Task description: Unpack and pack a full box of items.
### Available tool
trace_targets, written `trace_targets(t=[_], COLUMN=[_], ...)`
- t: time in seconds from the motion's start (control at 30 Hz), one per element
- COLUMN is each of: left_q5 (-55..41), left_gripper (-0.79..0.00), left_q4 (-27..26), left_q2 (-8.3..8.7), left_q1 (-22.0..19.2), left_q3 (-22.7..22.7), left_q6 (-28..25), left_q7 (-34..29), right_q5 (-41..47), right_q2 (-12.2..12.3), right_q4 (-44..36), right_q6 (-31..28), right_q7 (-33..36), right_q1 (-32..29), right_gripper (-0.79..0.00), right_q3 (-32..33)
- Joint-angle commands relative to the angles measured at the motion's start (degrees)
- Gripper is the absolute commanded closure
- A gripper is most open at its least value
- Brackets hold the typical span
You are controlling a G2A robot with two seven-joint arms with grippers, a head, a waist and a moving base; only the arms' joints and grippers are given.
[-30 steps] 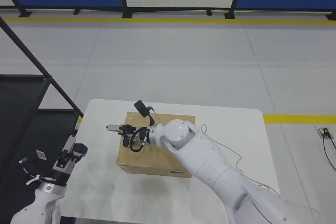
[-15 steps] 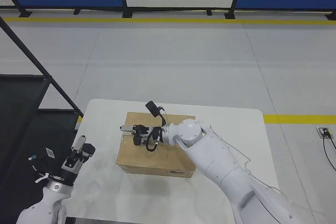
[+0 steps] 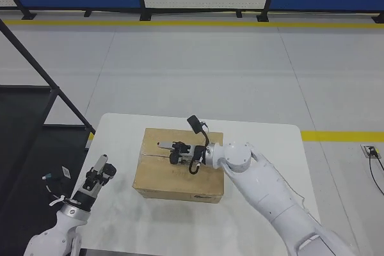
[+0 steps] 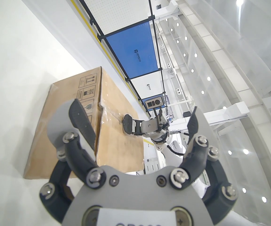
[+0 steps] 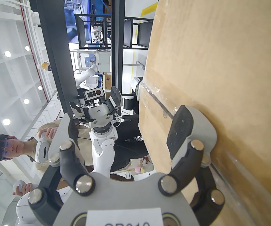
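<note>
A closed cardboard box stands in the middle of the white table, with a taped seam along its top. My right gripper lies sideways over that seam near the box's left end, open, with nothing between its fingers. In the right wrist view the box top is close, and one finger pad rests beside the seam. My left gripper stands open off the box's left side, above the table's left edge. In the left wrist view it points at the box's side.
A black metal frame and a dark surface stand just left of the table. White tabletop lies bare to the right of the box and in front of it.
My right gripper has drawn back to the right, from beyond the box's left edge to over its top along the seam. My left gripper has shifted a little toward the box.
</note>
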Motion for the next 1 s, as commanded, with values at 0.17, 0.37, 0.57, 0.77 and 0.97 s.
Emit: trace_targets(t=[0.17, 0.37, 0.57, 0.77, 0.97], left_q5=[0.38, 0.68, 1.27, 1.52, 2.18], left_gripper=[-0.785, -0.785, -0.785, -0.785, -0.785], left_q4=[0.12, -0.07, -0.41, -0.54, -0.8], left_q2=[0.13, 0.26, 0.36, 0.48, 0.57], left_q1=[-0.29, -0.37, -0.45, -0.47, -0.82], left_q3=[0.7, 1.06, 1.55, 1.73, 2.45], left_q6=[0.15, 0.22, 0.43, 0.62, 0.86], left_q7=[-0.32, -0.62, -0.58, -0.48, -0.46], right_q5=[-9.68, -16.67, -15.7, -16.48, -17.45], right_q2=[5.26, 7.53, 8.08, 8.77, 9.89], right_q4=[-21.29, -31.7, -32.86, -34.39, -39.98], right_q6=[11.52, 20.81, 22.53, 23.0, 23.71], right_q7=[-2.96, -7.99, -8.24, -8.52, -8.6], right_q1=[-11.83, -18.39, -19.77, -21.13, -25.66], right_gripper=[-0.785, -0.785, -0.785, -0.785, -0.785], right_q3=[9.09, 14.89, 17.33, 19.57, 23.2])
